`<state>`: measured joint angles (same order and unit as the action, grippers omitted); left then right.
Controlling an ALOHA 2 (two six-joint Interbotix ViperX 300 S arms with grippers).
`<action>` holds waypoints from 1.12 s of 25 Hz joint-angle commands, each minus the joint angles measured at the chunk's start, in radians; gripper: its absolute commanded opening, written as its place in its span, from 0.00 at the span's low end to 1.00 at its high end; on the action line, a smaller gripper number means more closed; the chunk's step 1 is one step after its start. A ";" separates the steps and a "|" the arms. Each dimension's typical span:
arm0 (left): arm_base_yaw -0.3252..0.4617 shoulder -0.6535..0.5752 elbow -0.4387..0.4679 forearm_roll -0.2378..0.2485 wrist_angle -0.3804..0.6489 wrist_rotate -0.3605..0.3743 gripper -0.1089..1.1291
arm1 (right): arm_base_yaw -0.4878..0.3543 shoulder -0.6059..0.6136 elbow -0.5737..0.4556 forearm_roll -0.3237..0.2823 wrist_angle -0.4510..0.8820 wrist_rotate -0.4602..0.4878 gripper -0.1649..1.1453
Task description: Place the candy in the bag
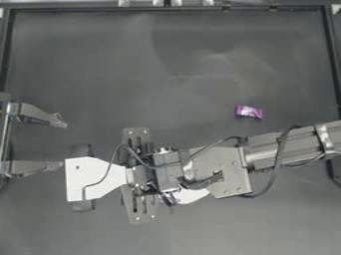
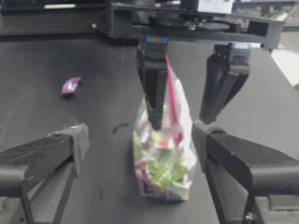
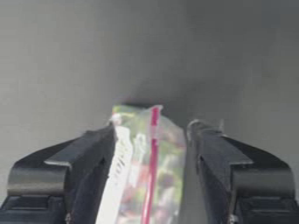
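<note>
Candy [image 1: 249,112] in a shiny pink wrapper lies alone on the dark table [image 1: 166,64], toward three o'clock from the middle in the top view, just above the right arm's forearm and well apart from both grippers. The left wrist view shows it too, small and far off on the table surface [image 2: 71,85].

The bag [image 2: 163,148], clear plastic with colourful sweets inside and a pink-red strip along its rim, stands upright on the table at about six o'clock from the middle, mostly hidden under the arms in the top view. The right gripper [image 3: 152,131] comes down over it from above; its jaws stand apart, one on each side of the bag's upper part [image 3: 143,148], with one finger [image 2: 153,87] pressed against the white label side and the other clear of the plastic.

The left gripper [image 2: 140,140] sits low at the bag's nine o'clock side, jaws spread wide, the bag standing well beyond them without clear contact.
</note>
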<state>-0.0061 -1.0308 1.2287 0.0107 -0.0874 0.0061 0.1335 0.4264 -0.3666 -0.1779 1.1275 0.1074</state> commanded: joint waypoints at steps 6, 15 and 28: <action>0.000 0.015 -0.014 0.000 -0.006 -0.002 0.90 | 0.003 -0.017 -0.029 0.002 0.003 0.000 0.77; 0.000 0.015 -0.014 0.000 -0.005 -0.002 0.90 | 0.008 -0.009 -0.029 0.002 0.002 0.000 0.72; 0.000 0.015 -0.011 0.000 -0.006 -0.002 0.90 | 0.011 -0.005 -0.035 0.000 0.003 0.000 0.60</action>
<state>-0.0061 -1.0308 1.2287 0.0107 -0.0890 0.0046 0.1411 0.4449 -0.3743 -0.1764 1.1321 0.1074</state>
